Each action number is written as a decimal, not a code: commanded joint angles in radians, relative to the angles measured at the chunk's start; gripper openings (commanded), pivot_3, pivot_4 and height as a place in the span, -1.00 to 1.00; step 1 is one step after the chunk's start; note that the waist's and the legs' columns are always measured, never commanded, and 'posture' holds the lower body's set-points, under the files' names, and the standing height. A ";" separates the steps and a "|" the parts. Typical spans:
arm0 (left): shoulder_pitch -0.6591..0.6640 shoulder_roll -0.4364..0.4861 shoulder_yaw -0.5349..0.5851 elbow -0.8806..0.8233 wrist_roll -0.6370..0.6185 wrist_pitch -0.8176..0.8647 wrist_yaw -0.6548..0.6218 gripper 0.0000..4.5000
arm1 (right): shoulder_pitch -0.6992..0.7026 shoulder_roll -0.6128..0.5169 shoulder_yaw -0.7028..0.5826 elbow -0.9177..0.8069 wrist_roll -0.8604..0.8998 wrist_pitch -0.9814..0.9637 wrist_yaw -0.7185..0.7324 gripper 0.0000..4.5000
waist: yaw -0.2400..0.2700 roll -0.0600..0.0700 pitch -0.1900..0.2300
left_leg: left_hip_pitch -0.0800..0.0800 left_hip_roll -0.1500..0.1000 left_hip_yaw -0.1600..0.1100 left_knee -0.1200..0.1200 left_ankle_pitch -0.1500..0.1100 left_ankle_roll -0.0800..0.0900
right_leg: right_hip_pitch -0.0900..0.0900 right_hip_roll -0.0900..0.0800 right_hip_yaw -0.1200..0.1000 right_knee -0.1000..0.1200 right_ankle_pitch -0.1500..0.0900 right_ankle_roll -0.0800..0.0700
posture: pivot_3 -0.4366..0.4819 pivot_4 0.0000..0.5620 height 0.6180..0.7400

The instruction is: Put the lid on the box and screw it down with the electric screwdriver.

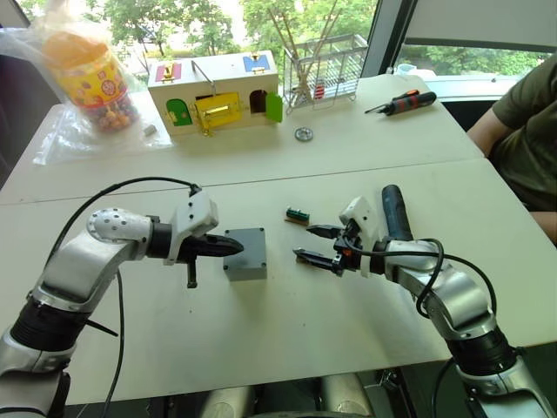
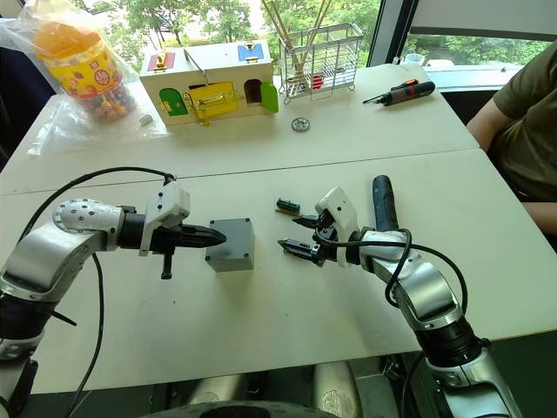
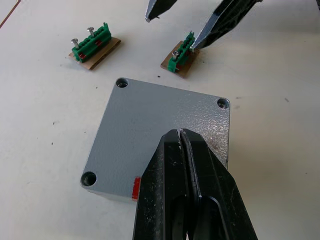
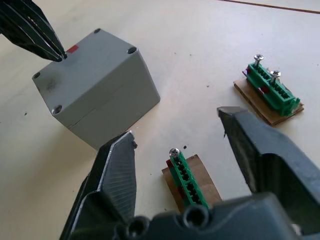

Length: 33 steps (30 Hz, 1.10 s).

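the lid (image 3: 160,135) already sits on the box (image 1: 246,254), which stands on the white tabletop (image 1: 261,322) between the two arms. the lid has a screw hole in each visible corner, and the holes look empty. a small red mark is on one side of the box.

the left end effector (image 1: 233,248) has its two black fingers pressed together, holding nothing, and its tip rests on or just above the middle of the lid; i cannot tell if it really touches.

the right end effector (image 1: 317,244) is partly open and holds nothing. in the right wrist view a small green terminal block (image 4: 185,176) with one screw, on a brown card, lies on the tabletop between its fingers. a second green terminal block (image 4: 270,90) with two screws lies near, apart from the box.

the electric screwdriver (image 1: 396,213) lies on the tabletop just beside the right arm. far back are a red-and-black hand screwdriver (image 1: 402,103), a wooden toy house (image 1: 216,91), a wire basket (image 1: 324,68) and a candy jar (image 1: 87,74). a person's arm (image 1: 513,131) is at the right edge.
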 commanded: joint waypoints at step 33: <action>0.001 -0.003 0.004 -0.006 0.007 -0.026 0.017 -1.00 | 0.007 0.016 0.014 0.002 -0.040 -0.023 0.008 -0.97 | 0.001 0.000 0.000 | 0.000 0.000 0.000 0.000 0.000 0.000 | 0.000 0.000 0.000 0.000 0.000 0.000 | -0.05 -0.47 1.00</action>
